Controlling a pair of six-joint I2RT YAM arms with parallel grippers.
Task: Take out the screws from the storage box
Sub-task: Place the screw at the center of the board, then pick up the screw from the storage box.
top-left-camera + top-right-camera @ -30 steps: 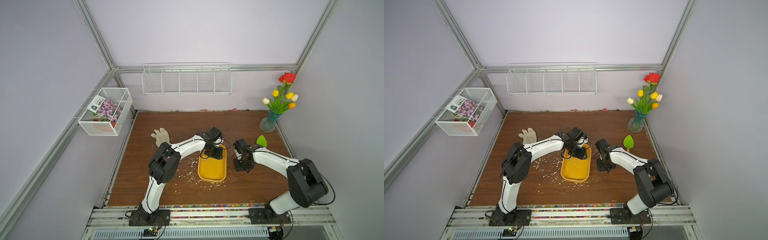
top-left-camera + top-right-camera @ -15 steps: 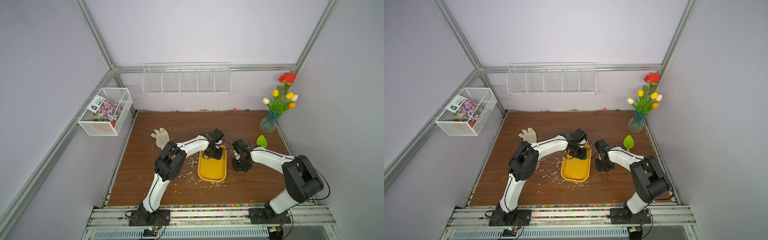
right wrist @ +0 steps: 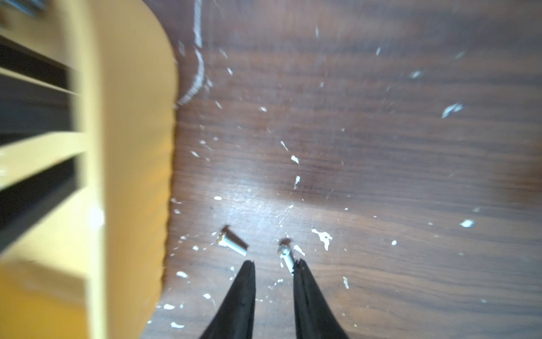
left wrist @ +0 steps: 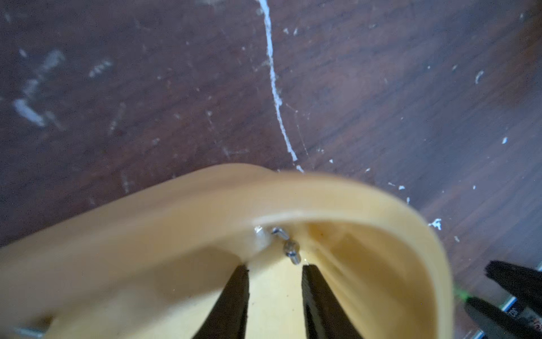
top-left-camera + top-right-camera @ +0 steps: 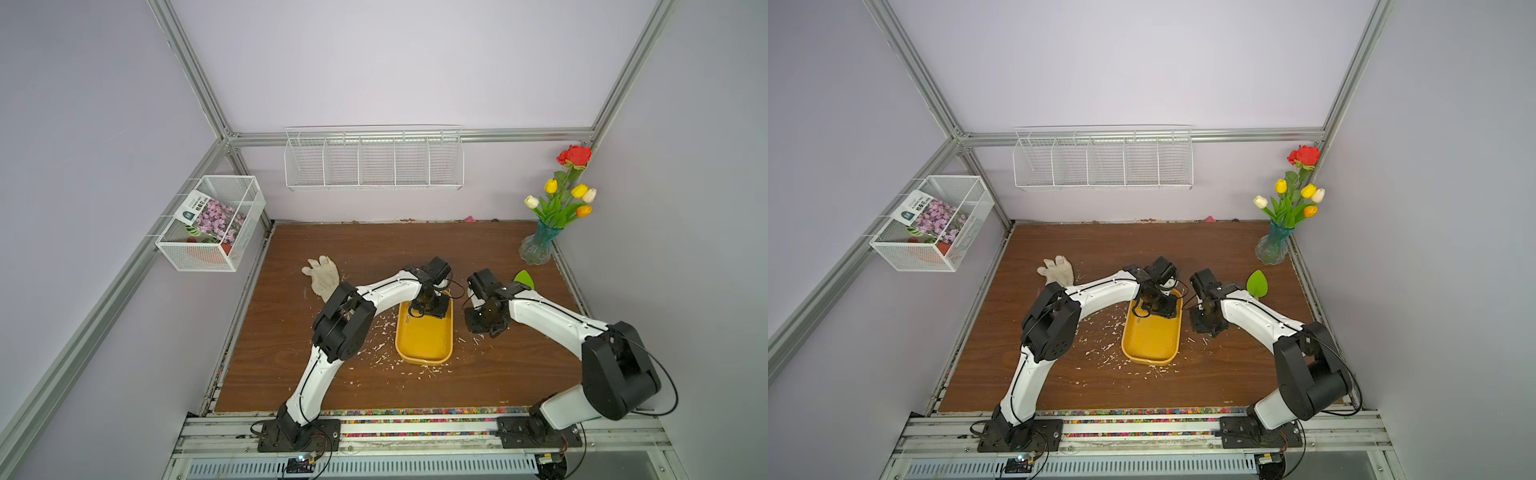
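Small silver screws (image 4: 290,248) bunched in rounded corner of glossy yellow plastic storage box (image 4: 176,223), just ahead of left gripper (image 4: 275,265). Jaws narrowly apart, nothing btwn. Two more screws (image 3: 231,241) out on wood-grain table (image 3: 381,146) among white flecks (image 3: 322,237), one touching right gripper (image 3: 274,261) tip. Narrow gap there too, no grip.

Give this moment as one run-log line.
left gripper: open, inside storage box, near screws | right gripper: open, over table, two screws at tips

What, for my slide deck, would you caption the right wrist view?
Right gripper, jaws open, poised over two screws lying on the wooden table beside the storage box.
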